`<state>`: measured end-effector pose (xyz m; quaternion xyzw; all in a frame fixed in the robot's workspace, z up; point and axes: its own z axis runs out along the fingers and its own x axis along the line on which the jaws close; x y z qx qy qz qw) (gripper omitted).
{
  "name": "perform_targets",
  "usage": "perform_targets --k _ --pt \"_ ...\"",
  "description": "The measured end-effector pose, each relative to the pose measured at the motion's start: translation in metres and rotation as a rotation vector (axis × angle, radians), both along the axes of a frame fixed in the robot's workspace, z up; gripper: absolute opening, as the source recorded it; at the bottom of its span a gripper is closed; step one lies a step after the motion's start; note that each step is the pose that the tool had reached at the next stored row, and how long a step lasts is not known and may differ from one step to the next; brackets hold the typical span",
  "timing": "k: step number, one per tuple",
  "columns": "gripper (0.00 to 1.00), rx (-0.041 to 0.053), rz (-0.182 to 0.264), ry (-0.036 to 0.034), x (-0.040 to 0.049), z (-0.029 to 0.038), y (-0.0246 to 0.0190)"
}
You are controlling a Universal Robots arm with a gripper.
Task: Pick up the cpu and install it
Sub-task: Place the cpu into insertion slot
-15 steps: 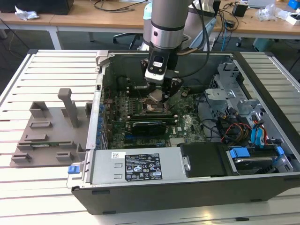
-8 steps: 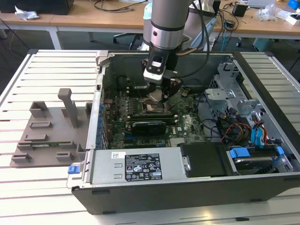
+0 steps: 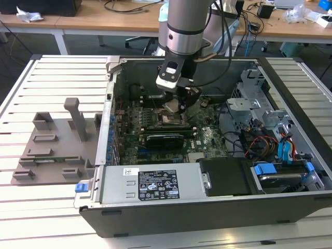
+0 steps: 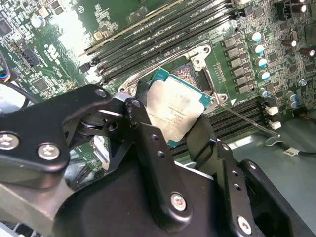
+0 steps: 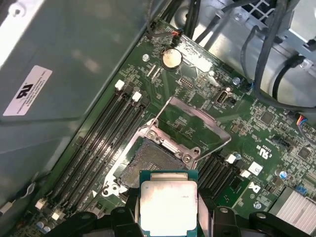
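Reaching down into the open computer case (image 3: 98, 155), the gripper (image 4: 174, 126) is clamped on the cpu (image 5: 169, 203), pinching its opposite edges, with the open socket (image 5: 147, 160) just beneath.

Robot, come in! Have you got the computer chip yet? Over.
Copy. The gripper shut on the cpu. It hangs by the open socket, not seated. Metal bracket flipped up, out of the way.
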<state>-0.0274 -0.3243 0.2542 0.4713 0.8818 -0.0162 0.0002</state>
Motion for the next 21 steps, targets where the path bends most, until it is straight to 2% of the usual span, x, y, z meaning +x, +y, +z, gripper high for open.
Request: perform_targets --k 4,21 --pt "0.55 -0.0031 -0.055 -0.0001 0.0 -0.0005 0.0" --pt "0.55 -0.0045 -0.192 0.0002 0.0 -0.0014 0.0"
